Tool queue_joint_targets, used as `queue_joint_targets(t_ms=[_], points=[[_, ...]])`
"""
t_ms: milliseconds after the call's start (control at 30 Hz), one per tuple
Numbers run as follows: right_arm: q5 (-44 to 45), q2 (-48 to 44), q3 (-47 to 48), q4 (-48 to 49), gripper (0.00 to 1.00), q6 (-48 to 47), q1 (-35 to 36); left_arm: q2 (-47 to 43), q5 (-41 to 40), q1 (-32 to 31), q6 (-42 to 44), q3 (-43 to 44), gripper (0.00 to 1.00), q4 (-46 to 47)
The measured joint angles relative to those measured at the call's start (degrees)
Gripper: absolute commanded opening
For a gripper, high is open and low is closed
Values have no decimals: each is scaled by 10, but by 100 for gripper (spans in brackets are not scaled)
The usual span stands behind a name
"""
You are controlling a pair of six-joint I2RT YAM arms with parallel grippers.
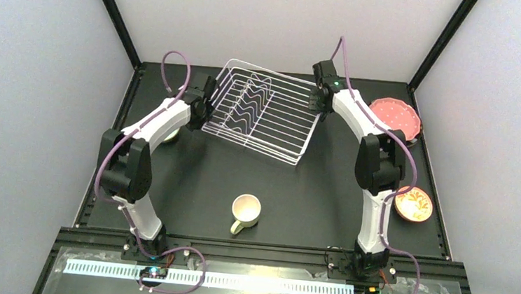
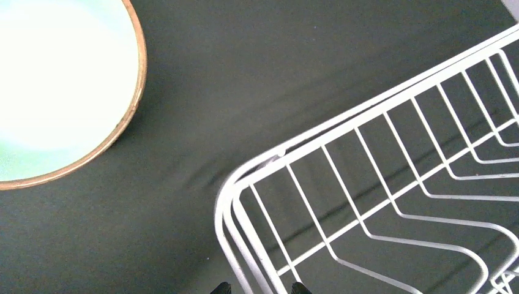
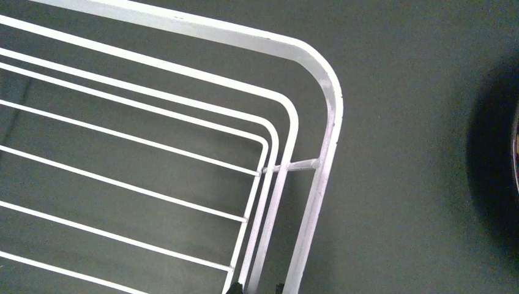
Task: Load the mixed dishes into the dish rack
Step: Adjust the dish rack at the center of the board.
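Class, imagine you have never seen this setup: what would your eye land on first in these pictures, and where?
The white wire dish rack, empty at the far middle, with the left gripper and right gripper at its two ends, straddling its rim wires. Next the cream mug at the near middle, then the pink dotted plate at the far right.

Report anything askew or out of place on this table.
The dish rack sits skewed, its sides at an angle to the edges of the table. It is empty. Nothing looks spilled or broken.
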Motion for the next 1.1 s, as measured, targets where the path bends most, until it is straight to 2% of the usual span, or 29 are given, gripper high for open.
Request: queue_joint_targets(t_ms=[233,533,1100], points=[[-1,27,18,2,26,-31,-14,-38,0,0,10,-10,56,-6],[-8,28,18,16,33,-86,-28,-89,11,0,24,-45,57,-9],[-96,35,30,33,29,-179,-41,-137,24,0,83,-46,57,-11]])
